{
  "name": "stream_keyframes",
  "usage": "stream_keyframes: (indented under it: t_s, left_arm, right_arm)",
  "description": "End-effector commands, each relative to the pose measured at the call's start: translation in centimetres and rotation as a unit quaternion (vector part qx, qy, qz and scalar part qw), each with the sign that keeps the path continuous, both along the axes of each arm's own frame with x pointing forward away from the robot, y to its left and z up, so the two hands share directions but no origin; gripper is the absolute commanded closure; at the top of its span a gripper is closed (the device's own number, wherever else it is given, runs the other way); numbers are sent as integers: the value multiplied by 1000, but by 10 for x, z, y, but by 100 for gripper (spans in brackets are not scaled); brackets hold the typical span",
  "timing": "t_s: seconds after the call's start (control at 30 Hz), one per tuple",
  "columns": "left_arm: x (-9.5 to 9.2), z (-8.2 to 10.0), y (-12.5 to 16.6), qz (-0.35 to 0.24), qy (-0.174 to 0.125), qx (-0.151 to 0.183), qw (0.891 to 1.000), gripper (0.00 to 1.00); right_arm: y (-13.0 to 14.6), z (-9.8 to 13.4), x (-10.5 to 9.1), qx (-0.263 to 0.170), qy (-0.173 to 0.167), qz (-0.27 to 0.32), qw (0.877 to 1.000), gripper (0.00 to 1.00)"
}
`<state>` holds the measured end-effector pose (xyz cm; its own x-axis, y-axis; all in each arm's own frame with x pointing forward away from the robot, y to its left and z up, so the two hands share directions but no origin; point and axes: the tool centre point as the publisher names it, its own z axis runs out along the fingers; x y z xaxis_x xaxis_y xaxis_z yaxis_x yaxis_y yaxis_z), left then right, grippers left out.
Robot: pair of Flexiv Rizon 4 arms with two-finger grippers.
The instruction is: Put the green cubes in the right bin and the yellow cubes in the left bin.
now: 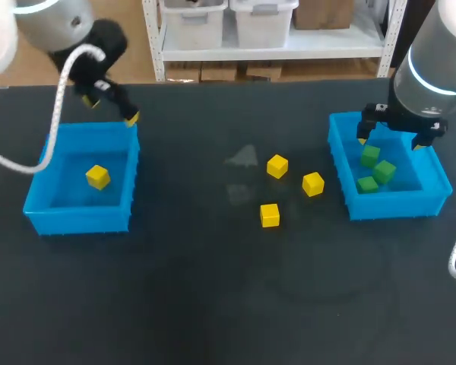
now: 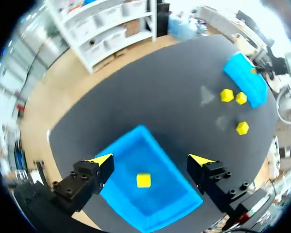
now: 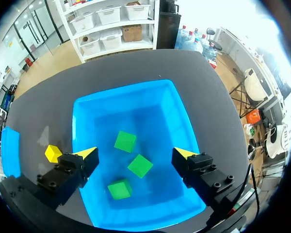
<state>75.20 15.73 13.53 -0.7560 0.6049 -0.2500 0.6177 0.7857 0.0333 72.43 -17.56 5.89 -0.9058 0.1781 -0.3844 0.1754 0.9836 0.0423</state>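
Jaws, left: apart and empty, hanging above the far edge of the left bin [image 1: 76,219]. In the left wrist view, the binned yellow cube [image 2: 143,180] lies on the bin floor below the gap between them.
Jaws, right: apart and empty, hanging over the right bin [image 1: 399,204] with the green cubes [image 3: 140,165] beneath.
Left bin: holds one yellow cube, loose near the middle of its floor.
Right bin: holds three green cubes close together; no green cube shows anywhere else.
Counter: the dark counter [image 1: 213,304] carries three loose yellow cubes between the bins, nearer the right bin. These are the far yellow cube [image 1: 277,166], the outer yellow cube [image 1: 313,183] just beside it and near the right bin's wall, and the near yellow cube [image 1: 270,215], which sits a little apart.
Progress, as judged: green sorting looks finished, and three yellow cubes are not yet binned.
Risk, crowding: the far and outer cubes sit close together, so wide-spread jaws coming down on one could nudge the other away.
Risk, arms: the left arm would have to reach past the middle towards the right bin, where the right arm hangs, and the two could meet.
Risk, release: a cube let go over the rim could bounce back out.
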Motion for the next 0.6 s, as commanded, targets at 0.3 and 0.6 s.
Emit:
stream_keyframes:
  t_s: [0.3,0.6]
  left_arm:
    - [19,20,-107,-156,7,19,988,0]
    - [12,0,-166,-218,18,31,975,0]
  right_arm:
    - [0,0,-1,0,-2,-1,1000,0]
    - [0,0,-1,0,-2,-1,1000,0]
